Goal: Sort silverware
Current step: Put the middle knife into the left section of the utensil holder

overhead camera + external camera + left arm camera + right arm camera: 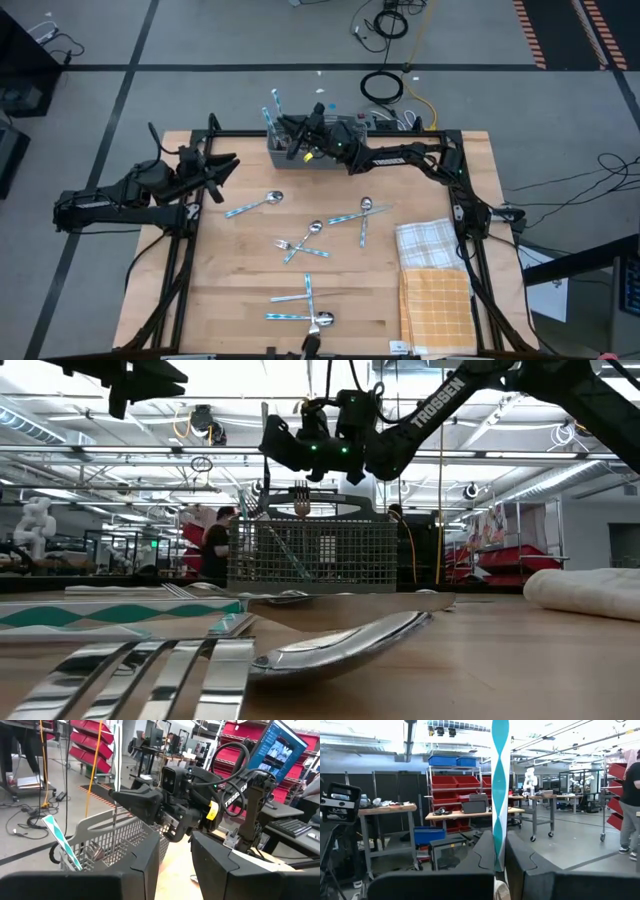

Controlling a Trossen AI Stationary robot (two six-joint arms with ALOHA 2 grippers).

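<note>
Now fork [499, 795] pinched upright in right gripper [500, 862] over basket [300, 160]

**Bright overhead light, blurred foreground**

Ceiling lights wash out the low and right wrist views. The nearest fork [150, 678] and spoon [345, 643] glare and blur on the counter [520, 660]. From above, light is even, with soft shadows.
</note>
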